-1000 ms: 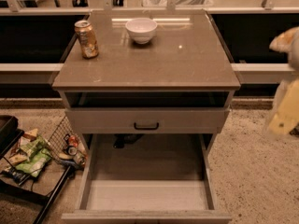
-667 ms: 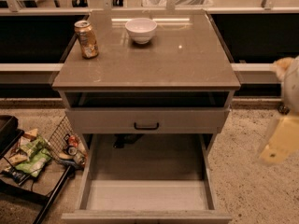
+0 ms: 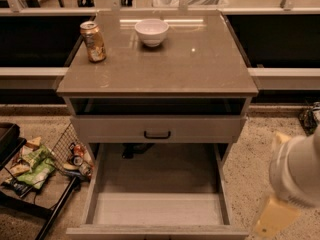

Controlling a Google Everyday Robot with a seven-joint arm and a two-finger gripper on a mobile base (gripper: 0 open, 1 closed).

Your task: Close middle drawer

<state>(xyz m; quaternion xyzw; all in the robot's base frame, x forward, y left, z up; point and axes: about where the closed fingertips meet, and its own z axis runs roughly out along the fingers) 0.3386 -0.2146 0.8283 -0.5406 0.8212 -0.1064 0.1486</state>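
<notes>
The gripper hangs low at the right, over the speckled floor; it is spread wide open. Just to its left the middle drawer stands pulled far out, its right side wall nearest the gripper. Above that, up and to the left, the upper drawer sits shut under the cabinet top. Far up-left on the top stand a can and a white bowl, apart from each other. Well to the left, beyond the drawer, a wire basket and snack packets crowd the floor. Bare floor lies around the gripper.
</notes>
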